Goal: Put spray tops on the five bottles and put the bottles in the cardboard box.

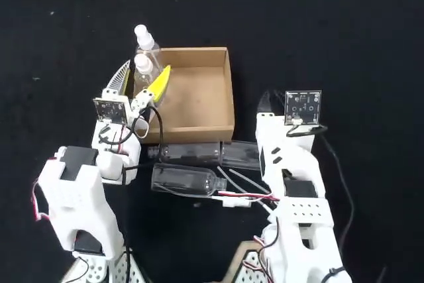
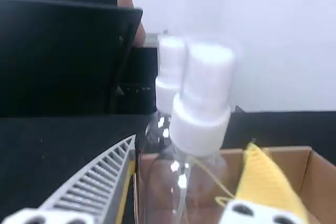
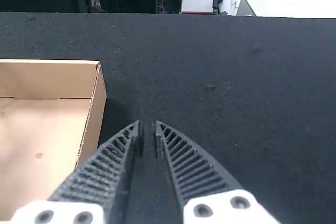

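Observation:
A cardboard box (image 1: 228,91) stands open in the middle of the table. My left gripper (image 1: 146,66) is at the box's left wall, part open around an upright clear bottle (image 1: 147,76) that carries a white spray top (image 2: 202,103); the grey finger (image 2: 100,177) and the yellow finger (image 2: 262,182) flank its body. A second capped bottle (image 1: 145,41) stands just behind it at the box's far left corner. My right gripper (image 1: 268,104) hangs shut and empty just right of the box (image 3: 97,93). Three uncapped bottles (image 1: 192,152) lie between the arms.
Thin spray tubes (image 1: 232,178) and a white part lie beside the lying bottles, near the right arm's base. Black cloth covers the table (image 1: 344,44), with open room to the right of the box and behind it.

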You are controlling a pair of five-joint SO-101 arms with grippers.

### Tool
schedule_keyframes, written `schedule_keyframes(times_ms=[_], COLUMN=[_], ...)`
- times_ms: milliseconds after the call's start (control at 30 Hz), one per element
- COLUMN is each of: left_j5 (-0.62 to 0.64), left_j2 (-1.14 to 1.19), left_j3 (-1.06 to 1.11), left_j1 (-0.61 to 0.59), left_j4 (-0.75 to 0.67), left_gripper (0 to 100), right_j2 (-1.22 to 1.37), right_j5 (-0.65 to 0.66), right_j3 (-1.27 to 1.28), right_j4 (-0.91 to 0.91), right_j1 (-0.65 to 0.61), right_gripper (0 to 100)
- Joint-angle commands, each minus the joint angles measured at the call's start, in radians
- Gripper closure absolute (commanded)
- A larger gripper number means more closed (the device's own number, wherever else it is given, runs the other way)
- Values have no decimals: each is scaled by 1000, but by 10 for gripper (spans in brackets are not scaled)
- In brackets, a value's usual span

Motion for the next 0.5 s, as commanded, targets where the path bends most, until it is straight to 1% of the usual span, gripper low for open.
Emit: schedule_keyframes(times_ms=[0,67,100,233,467], left_j5=[-9,-3,-3,-3,-9], left_j2=[-78,-86,-86,-86,-94], left_j3=[16,16,19,19,24], left_j1=[-2,-4,-5,1,-4], left_j4=[54,109,110,72,71], left_gripper=[712,716,721,726,724], right_j2=[-7,-7,-7,-7,-7], right_j5=[9,9,9,9,9], right_j3=[-12,-12,-12,-10,-8], right_j4=[-32,-31,-31,-29,-31], right_j1=[-15,-15,-15,-15,-15], right_gripper=[973,973,973,973,973])
